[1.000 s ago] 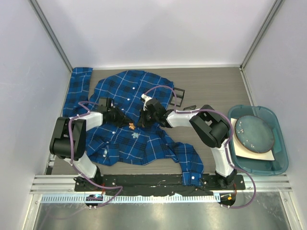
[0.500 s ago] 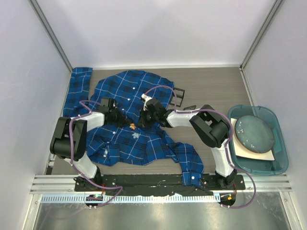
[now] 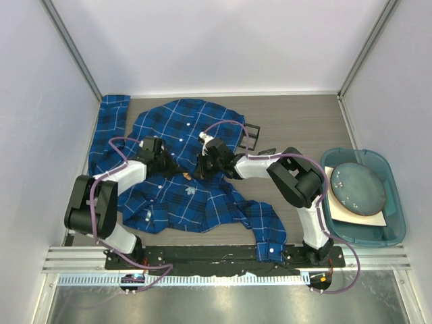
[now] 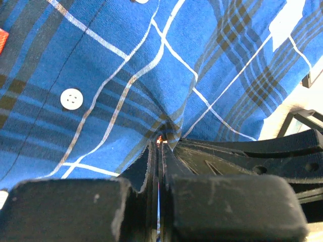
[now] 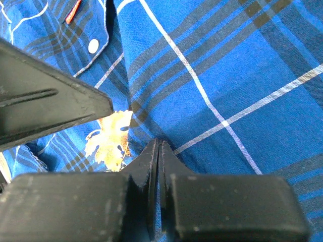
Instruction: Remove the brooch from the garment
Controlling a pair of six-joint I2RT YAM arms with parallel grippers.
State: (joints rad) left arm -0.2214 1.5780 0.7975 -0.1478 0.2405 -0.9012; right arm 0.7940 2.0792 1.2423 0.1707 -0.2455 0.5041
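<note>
The garment (image 3: pixel 182 128), a blue and navy plaid shirt, lies spread on the left half of the table. The brooch (image 3: pixel 187 176), a small gold-orange leaf, sits on it between my two grippers. My left gripper (image 3: pixel 177 171) is shut at the brooch's edge. In the left wrist view the cloth (image 4: pixel 101 60) puckers at the jaw tips (image 4: pixel 159 143), and an orange glint of the brooch (image 4: pixel 159 138) shows there. My right gripper (image 3: pixel 198 173) is shut on a fold of the garment (image 5: pixel 227 65), tips (image 5: pixel 158 146) just right of the brooch (image 5: pixel 110 140).
A teal bin (image 3: pixel 398 202) at the right holds a round grey plate (image 3: pixel 361 185) on a white sheet. Black frames (image 3: pixel 251 135) lie behind the right arm. A shirt sleeve (image 3: pixel 270 236) reaches toward the front rail. White walls enclose the table.
My left arm's elbow has swung down and to the left while its gripper stays at the brooch. The brooch has shifted slightly right and back. The right arm has hardly moved.
</note>
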